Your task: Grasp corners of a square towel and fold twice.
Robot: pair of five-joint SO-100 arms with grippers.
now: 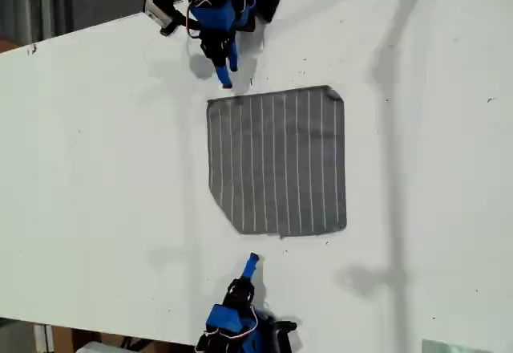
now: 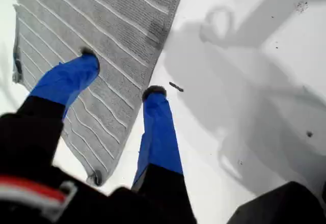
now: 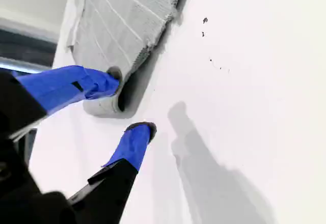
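Grey towel mostly flat between both open grippers' fingers

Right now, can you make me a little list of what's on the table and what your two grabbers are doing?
cloth: the towel, dark grey with thin white stripes
cloth state: lying mostly flat and spread out, one corner folded under
surface: white table
my first gripper: open, one finger over the towel, the other over bare table, straddling an edge
my second gripper: open, at a towel corner, one fingertip right by it
held: nothing grasped yet
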